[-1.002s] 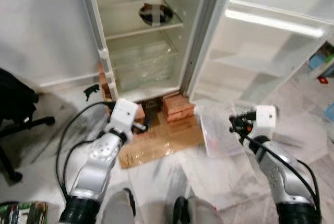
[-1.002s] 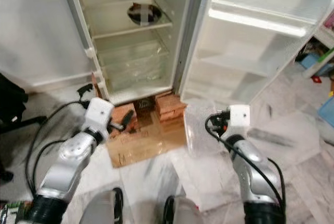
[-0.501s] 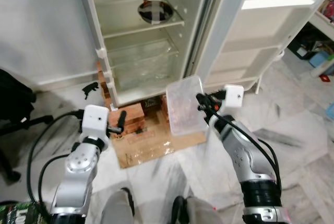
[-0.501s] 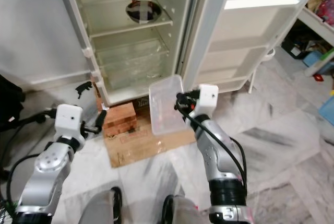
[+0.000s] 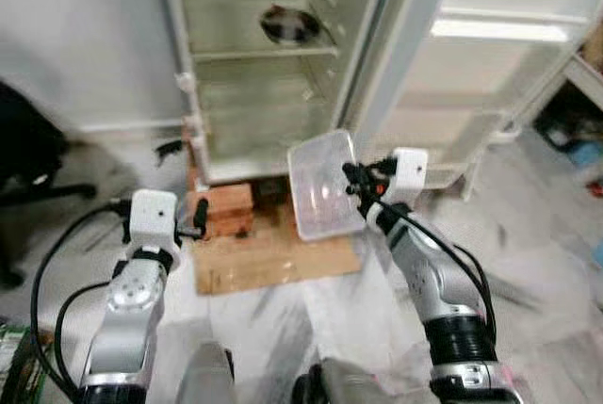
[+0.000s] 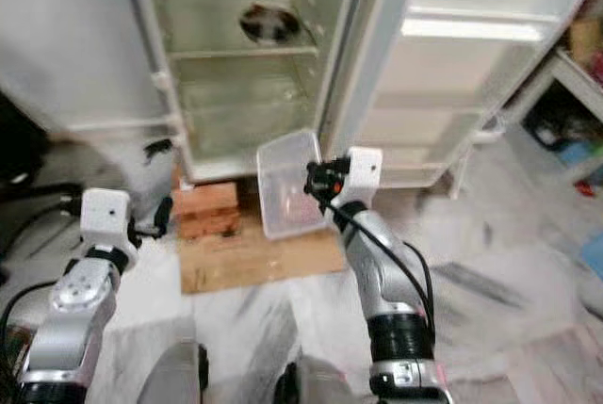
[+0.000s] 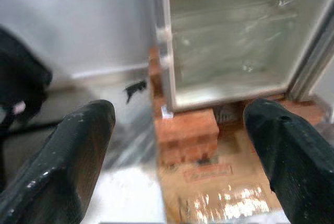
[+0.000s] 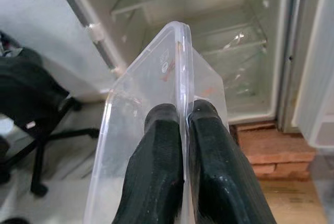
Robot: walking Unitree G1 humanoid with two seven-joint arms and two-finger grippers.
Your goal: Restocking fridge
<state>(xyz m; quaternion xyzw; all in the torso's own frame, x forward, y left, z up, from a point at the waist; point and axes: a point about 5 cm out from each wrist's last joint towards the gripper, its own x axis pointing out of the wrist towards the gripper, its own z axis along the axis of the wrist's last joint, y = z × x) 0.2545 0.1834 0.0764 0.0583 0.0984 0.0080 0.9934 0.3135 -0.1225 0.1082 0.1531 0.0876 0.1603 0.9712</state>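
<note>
Cardboard [image 5: 273,255] and bricks [image 5: 224,208] lie on the marble floor [image 5: 556,234].

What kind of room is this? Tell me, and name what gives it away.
Probably a home kitchen or utility corner: an open fridge propped on bricks over cardboard, a marble-tiled floor, and an office chair to one side. The right gripper holds a clear plastic container.

Place: a room in a home, probably a kitchen corner, though blur is softening the view.
Appliance: a white open-doored fridge [image 5: 283,74] is standing on red brick stacks [image 5: 221,208].
Floor: pale marble-patterned tiles [image 5: 528,253] are showing around a flattened brown cardboard sheet [image 5: 273,258].
Furniture: a black swivel chair [image 8: 31,109] is sitting nearby.
</note>
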